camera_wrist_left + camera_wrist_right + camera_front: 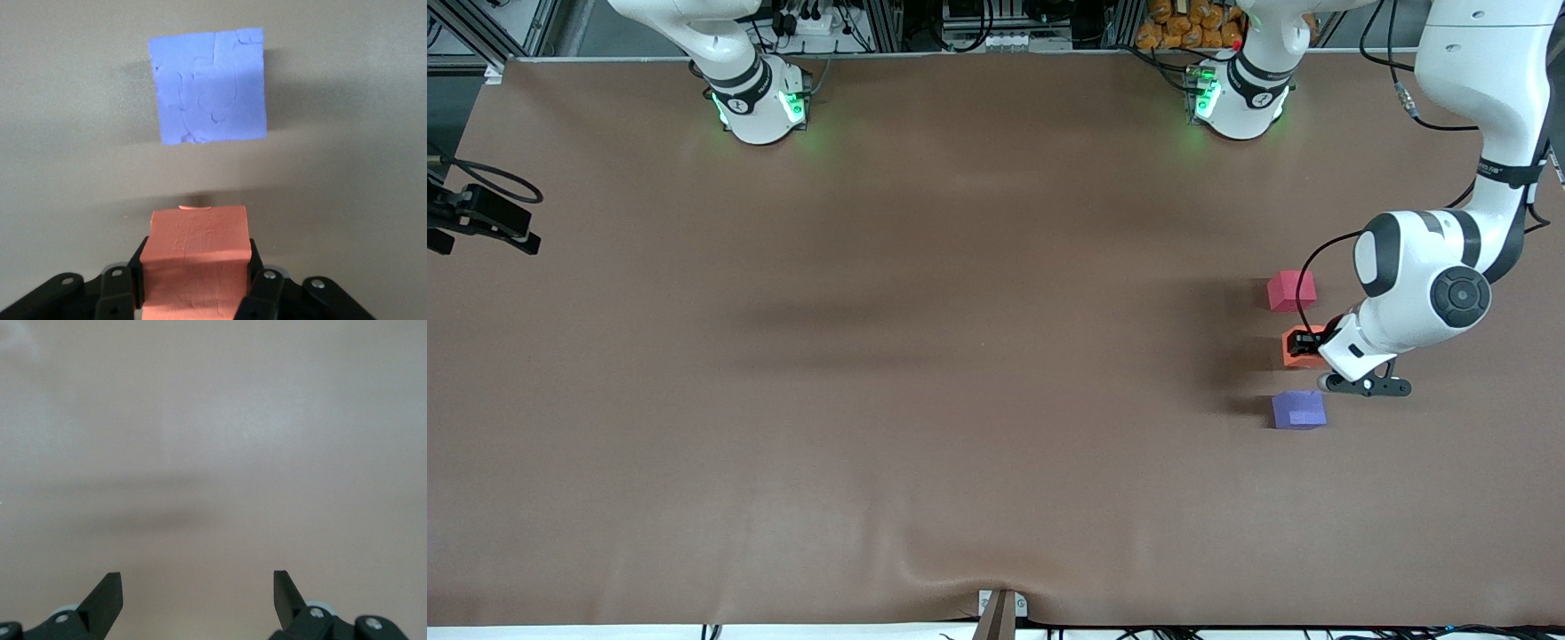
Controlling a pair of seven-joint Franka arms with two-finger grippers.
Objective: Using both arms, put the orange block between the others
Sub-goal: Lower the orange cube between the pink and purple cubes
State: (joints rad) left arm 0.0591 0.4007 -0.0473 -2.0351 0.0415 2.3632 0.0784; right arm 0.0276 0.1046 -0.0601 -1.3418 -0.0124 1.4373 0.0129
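Note:
My left gripper [1304,343] is shut on the orange block [1289,356], low at the table, in the gap between the two others. The pinkish-red cube [1291,291] lies farther from the front camera and the purple-blue cube [1298,410] nearer to it. In the left wrist view the orange block [197,253] fills the space between my black fingers [137,270], with the purple-blue cube [210,87] a short gap away. I cannot tell whether the block rests on the table. My right gripper [197,577] waits open over bare table, holding nothing.
The brown table cover [960,356] stretches wide toward the right arm's end. A black device with a cable [480,218] juts in at that end's edge. The left arm's white wrist [1414,284] hangs beside the three cubes.

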